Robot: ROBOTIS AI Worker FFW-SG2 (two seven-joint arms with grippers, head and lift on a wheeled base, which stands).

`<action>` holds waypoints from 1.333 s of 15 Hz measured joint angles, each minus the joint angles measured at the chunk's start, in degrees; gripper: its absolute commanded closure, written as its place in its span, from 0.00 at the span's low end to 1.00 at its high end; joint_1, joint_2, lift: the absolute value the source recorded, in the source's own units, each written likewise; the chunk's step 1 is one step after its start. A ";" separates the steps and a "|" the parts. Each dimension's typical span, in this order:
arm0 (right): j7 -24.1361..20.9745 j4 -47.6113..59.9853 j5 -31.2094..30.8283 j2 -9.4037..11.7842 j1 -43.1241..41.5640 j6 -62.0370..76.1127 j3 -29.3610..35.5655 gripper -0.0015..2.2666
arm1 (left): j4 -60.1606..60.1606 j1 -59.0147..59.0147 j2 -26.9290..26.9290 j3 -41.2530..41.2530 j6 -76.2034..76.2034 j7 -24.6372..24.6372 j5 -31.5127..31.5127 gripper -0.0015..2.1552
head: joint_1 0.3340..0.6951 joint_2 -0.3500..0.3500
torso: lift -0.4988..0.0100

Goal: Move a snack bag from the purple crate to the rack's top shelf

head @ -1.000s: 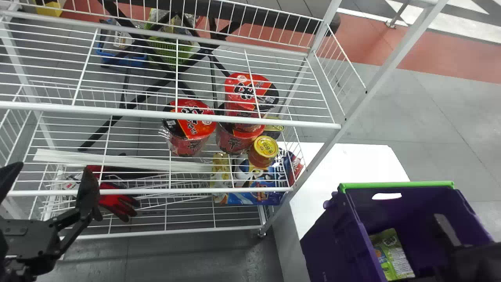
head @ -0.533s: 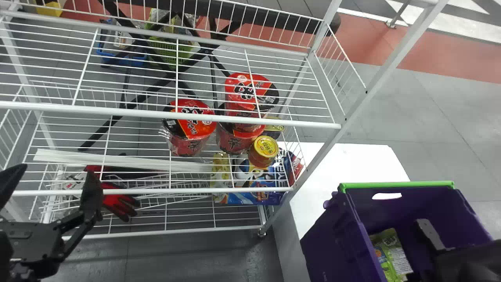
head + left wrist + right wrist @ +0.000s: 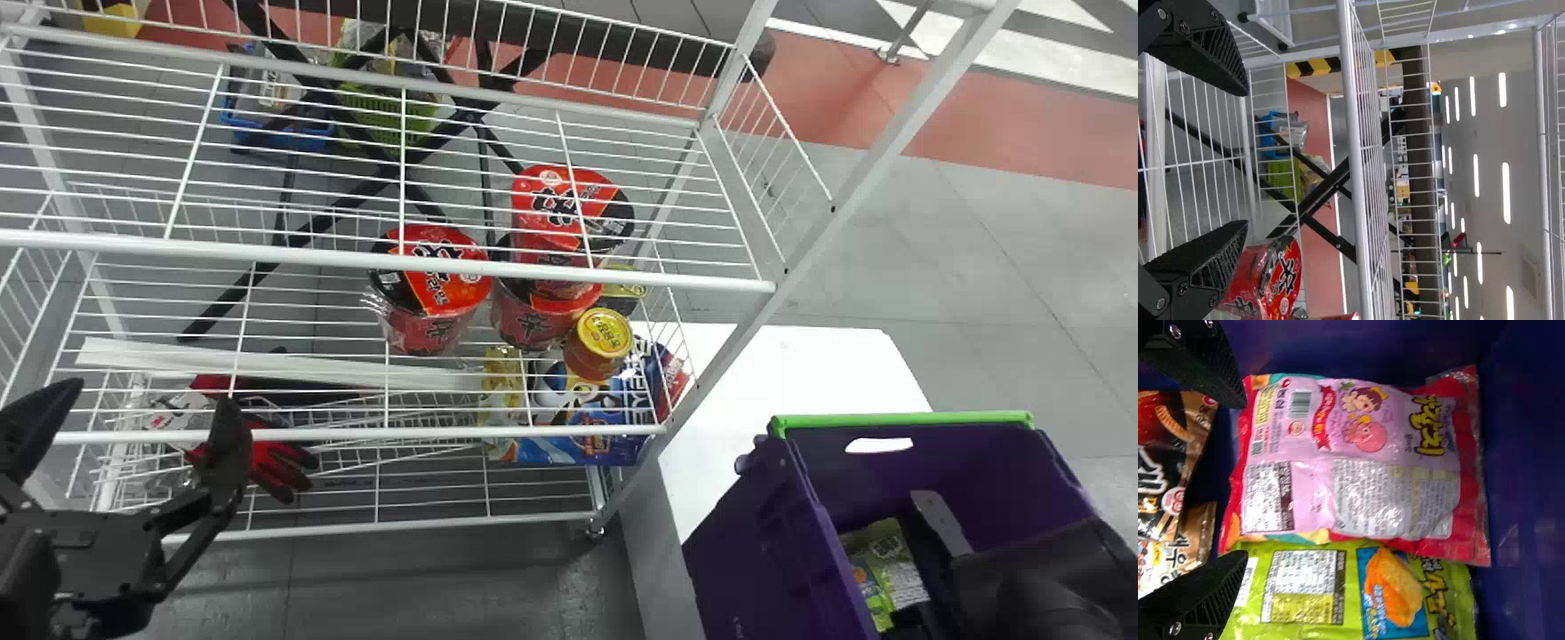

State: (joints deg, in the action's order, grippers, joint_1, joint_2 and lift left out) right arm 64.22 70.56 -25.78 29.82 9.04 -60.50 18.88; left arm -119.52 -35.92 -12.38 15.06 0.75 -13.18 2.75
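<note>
The left gripper [image 3: 149, 396] hangs in front of the rack [image 3: 533, 274], fingers spread. The right gripper [image 3: 929, 564] is down in the purple crate [image 3: 725, 556], its fingers also apart, facing a pink-and-red snack bag [image 3: 1365, 460]; a green bag [image 3: 1318, 587] lies beside that one, with brown bags [image 3: 1168, 460] nearby. Red noodle cups [image 3: 431, 276] stand on the rack, and beyond it sit a blue basket [image 3: 289, 138] and a green basket [image 3: 384, 116].
</note>
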 measured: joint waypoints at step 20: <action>-11.22 -3.95 4.65 -2.82 -0.82 2.15 -1.13 0.02 | 0.80 0.16 -0.38 0.40 0.17 -0.35 0.35 0.06 | 1.00 0.00 | 0.09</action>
State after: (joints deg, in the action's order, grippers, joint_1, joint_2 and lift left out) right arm 53.00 66.61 -21.13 27.00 8.22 -58.36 17.75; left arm -118.72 -35.77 -12.76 15.47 0.91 -13.53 3.11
